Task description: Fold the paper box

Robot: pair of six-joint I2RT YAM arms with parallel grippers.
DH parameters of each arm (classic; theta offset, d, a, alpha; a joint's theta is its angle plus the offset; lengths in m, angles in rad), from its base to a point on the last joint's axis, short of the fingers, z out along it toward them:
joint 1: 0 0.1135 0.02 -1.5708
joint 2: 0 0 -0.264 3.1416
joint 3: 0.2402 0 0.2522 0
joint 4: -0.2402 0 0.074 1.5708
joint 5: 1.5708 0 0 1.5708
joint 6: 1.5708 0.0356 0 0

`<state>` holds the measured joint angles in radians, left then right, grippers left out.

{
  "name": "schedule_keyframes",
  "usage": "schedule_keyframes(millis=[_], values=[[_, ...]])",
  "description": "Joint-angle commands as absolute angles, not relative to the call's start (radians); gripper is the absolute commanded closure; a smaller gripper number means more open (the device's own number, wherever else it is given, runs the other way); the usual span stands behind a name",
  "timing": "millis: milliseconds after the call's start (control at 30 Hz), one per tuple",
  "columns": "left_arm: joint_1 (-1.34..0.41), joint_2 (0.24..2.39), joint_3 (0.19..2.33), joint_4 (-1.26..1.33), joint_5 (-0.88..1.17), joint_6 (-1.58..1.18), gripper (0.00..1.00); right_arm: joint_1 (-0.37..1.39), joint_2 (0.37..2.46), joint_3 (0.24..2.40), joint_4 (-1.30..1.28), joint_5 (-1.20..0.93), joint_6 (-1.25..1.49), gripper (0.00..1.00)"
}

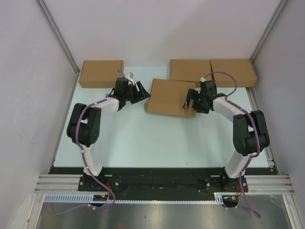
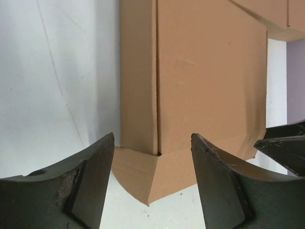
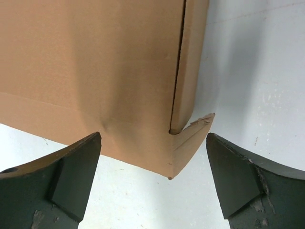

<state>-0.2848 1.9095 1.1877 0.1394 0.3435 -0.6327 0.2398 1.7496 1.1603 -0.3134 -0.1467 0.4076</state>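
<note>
The paper box (image 1: 169, 97) lies closed as a shallow brown cardboard rectangle in the middle of the table, slightly turned. My left gripper (image 1: 141, 90) is open at its left end; in the left wrist view the box (image 2: 205, 81) fills the space ahead and a folded corner flap (image 2: 143, 174) sticks out between my open fingers (image 2: 90, 191). My right gripper (image 1: 192, 101) is open at the box's near right corner; in the right wrist view the box (image 3: 95, 67) shows a bent corner flap (image 3: 188, 143) between my fingers (image 3: 76, 176). Neither gripper holds anything.
Three other brown cardboard boxes stand along the back edge: one at the left (image 1: 101, 73), two side by side at the right (image 1: 190, 70) (image 1: 233, 72). Grey walls close the sides. The right gripper's tip shows in the left wrist view (image 2: 286, 148).
</note>
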Motion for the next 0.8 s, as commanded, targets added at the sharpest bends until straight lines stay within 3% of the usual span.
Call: schedule_keyframes(millis=[0,267,767], values=[[-0.284,1.943,1.244,0.229,0.382,-0.6,0.29,0.23,1.723,1.215,-0.268,-0.153,0.382,0.02],[-0.299,1.999,1.252,0.236,0.468,-0.598,0.29,0.239,1.796,1.223,-0.273,-0.233,0.397,0.05],[-0.308,2.079,1.296,0.156,0.426,-0.6,0.31,0.207,1.827,1.229,-0.279,-0.161,0.442,0.1]])
